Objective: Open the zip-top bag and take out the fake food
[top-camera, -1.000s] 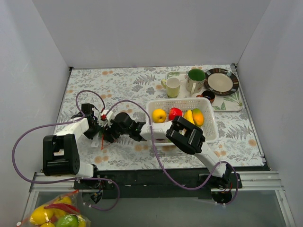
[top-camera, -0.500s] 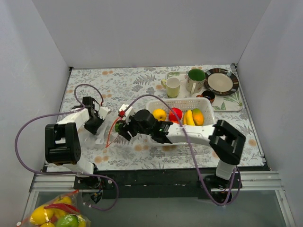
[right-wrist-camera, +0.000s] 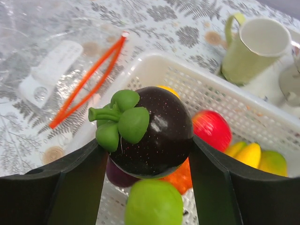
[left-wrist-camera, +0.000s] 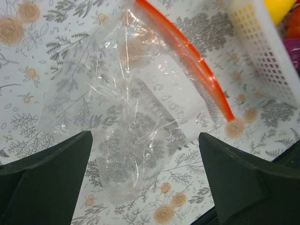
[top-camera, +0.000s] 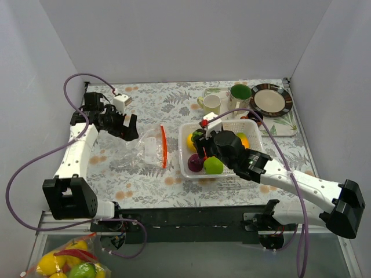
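Zip-top bag flat on worktop, just left of white basket, red zip strip on the basket side. Left hand above bag, released, fingers wide. Right hand clenched on dark purple fruit over basket's left end; other fake food inside basket.

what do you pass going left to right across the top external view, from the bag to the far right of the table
zip-top bag → white basket → cream cup → green mug → striped plate; the white basket spans across below the cups
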`<state>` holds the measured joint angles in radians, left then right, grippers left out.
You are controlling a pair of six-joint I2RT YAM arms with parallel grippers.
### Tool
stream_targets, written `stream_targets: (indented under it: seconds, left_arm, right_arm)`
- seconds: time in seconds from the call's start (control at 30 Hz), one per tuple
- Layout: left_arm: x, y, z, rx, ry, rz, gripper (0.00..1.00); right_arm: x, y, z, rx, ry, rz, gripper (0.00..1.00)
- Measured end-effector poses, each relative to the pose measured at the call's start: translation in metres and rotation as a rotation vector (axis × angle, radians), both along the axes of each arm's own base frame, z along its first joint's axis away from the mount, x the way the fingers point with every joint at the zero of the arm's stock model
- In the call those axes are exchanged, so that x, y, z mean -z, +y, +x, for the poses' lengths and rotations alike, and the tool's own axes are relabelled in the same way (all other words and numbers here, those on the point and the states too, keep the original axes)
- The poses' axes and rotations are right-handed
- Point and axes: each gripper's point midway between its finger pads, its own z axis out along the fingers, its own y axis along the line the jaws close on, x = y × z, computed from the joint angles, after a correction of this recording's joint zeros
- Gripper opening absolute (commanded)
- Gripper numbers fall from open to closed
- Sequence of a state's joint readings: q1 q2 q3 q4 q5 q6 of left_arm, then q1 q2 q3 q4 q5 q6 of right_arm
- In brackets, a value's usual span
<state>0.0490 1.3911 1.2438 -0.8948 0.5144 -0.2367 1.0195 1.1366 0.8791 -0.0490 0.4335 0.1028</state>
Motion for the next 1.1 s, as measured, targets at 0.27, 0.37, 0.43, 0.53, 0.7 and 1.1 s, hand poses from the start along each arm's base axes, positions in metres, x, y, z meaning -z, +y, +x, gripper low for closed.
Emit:
stream_targets:
  seconds: [0.27,0.37,0.43,0.53,0.7,1.1]
  left_arm:
    - [-0.038,-0.01,-0.028,0.006,-0.086,-0.054,0.98]
    - [-0.038,-0.012,-0.041,-0.009,-0.079,-0.069,0.98]
    - [-0.037,-0.014,-0.045,-0.016,-0.069,-0.083,0.98]
    - [-0.027,-0.017,-0.05,-0.05,-0.045,-0.116,0.98]
    - [-0.009,-0.008,-0.048,-0.224,-0.081,-0.136,0.98]
    - [-0.03,0.029,-0.002,-0.545,-0.297,-0.145,0.98]
  right_arm:
    - [0.023,-0.056,0.0,0.192,0.091,-0.071,0.99]
    - [0.034,-0.07,-0.005,0.241,0.134,-0.116,0.98]
    - [0.038,-0.082,-0.008,0.286,0.156,-0.144,0.98]
    - [0.037,-0.102,-0.01,0.362,0.156,-0.171,0.99]
    - [0.012,-0.136,-0.013,0.454,0.104,-0.116,0.99]
    - [-0.014,-0.143,-0.006,0.492,0.089,-0.102,0.99]
